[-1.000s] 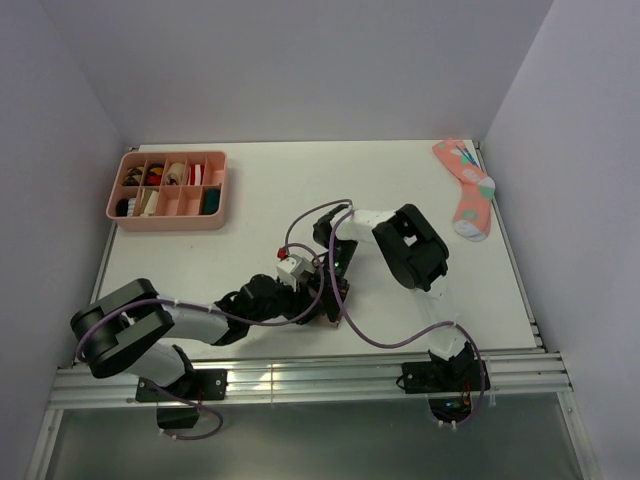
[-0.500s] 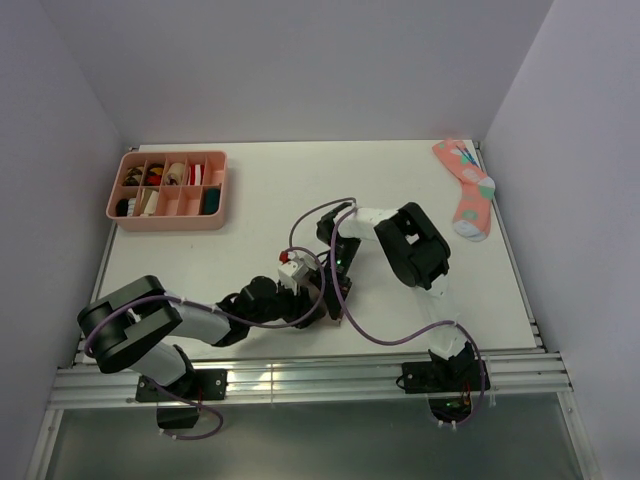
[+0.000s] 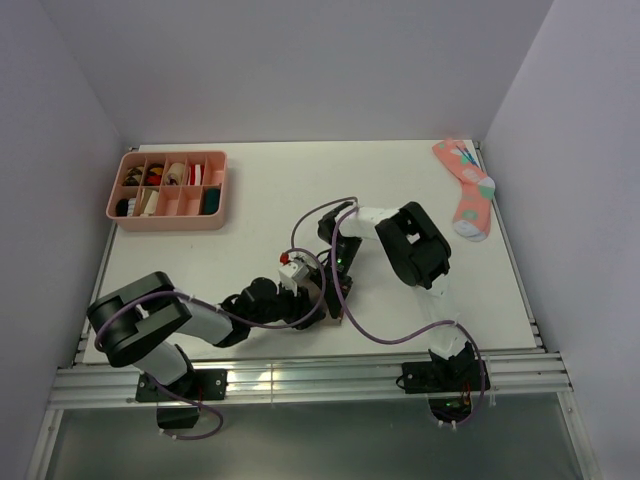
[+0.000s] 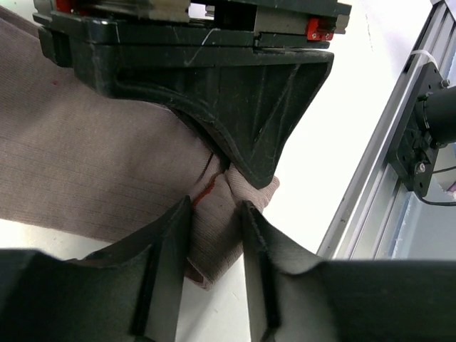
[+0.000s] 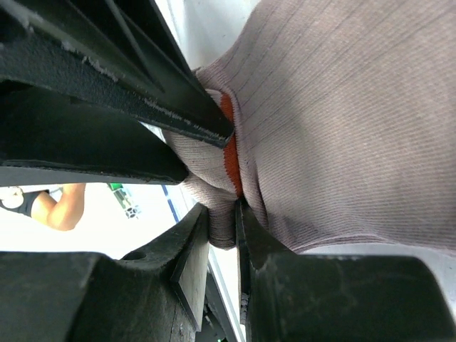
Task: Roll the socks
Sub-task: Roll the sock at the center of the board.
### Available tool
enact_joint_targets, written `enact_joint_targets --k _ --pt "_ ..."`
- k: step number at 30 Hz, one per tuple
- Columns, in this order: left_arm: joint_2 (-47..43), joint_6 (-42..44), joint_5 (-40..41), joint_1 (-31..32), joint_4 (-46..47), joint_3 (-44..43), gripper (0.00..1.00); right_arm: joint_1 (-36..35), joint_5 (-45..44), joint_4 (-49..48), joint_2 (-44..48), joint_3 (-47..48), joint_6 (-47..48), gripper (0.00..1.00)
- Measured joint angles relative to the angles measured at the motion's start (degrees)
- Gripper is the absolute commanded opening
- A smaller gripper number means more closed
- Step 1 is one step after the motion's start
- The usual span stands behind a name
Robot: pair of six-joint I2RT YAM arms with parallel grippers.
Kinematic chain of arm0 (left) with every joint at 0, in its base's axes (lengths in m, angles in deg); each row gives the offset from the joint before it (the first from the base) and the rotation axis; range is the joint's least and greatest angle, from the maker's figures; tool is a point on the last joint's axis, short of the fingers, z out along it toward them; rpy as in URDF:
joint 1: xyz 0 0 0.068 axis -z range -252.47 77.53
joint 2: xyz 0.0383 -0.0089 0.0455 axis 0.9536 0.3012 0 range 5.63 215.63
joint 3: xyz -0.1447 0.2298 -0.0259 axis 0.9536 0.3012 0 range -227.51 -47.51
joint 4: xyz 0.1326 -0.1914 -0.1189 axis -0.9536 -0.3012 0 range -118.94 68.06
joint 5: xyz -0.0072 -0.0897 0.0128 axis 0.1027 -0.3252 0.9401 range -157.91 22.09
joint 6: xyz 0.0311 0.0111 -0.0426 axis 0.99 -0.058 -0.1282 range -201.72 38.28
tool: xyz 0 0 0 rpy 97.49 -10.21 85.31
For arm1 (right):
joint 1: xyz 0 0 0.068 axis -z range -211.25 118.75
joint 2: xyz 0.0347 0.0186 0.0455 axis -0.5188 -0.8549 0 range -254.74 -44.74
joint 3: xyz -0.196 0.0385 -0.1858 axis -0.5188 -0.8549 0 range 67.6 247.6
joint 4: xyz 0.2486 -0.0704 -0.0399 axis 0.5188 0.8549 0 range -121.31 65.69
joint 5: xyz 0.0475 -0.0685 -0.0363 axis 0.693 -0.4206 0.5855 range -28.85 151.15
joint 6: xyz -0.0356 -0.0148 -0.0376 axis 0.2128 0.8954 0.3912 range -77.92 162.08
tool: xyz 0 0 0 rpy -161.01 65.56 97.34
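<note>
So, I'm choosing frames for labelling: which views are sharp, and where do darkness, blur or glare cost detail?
Top external: evenly lit and sharp, only soft shadows. Left wrist: brown sock ribbing crisp, left gripper dark and soft-focused, table blown white. Right wrist: sock weave sharp, right gripper nearly black, lower-left background overexposed.

We could read no word, number or brand in any of the three views. The taupe sock showed only plain ribbed knit, and whatever lay in the pink tray was too small for us to make out any lettering on it.
</note>
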Motion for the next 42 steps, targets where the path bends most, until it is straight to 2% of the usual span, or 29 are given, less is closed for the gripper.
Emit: enact_joint_targets --k 6,7,9,13,19,28,33,38,42 --pt "1.95 -1.55 0.07 -0.11 1.64 0.00 0.16 0.24 -0.17 -0.52 0.00 0.00 -1.38 0.21" --pt "2.23 -1.77 0.07 -0.15 1.97 -0.02 0.08 0.33 -0.17 -0.61 0.00 0.00 -1.62 0.22" --pt "2.84 -2.34 0.04 -0.15 2.75 -0.04 0.01 0.42 -0.28 -0.87 0.00 -0.07 -2.08 0.26" --pt "3.91 -3.61 -0.04 -0.15 4.07 -0.11 0.00 0.70 -0.39 -2.23 1.03 -1.31 -3.45 0.37" --pt "5.33 -6.45 -0.63 -0.48 4.81 -0.72 0.00 2.03 -1.51 -8.04 7.41 -5.25 -4.79 0.41" --pt "7.52 -12.52 -6.97 -4.70 5.40 -1.33 0.00 6.43 -2.99 -17.27 23.47 -12.72 -4.55 0.41" --pt "7.54 -15.52 -11.34 -7.41 1.55 -2.80 0.00 8.26 -4.52 -21.64 31.06 -19.19 -2.19 0.41" --pt "9.25 -18.05 -17.90 -10.36 -3.74 -6.19 0.00 7.93 -6.27 -25.31 39.76 -26.10 1.36 0.41" --pt "11.43 -19.32 -23.39 -12.20 -8.07 -9.51 0.00 4.68 -10.03 -30.08 46.07 -31.65 3.15 0.42"
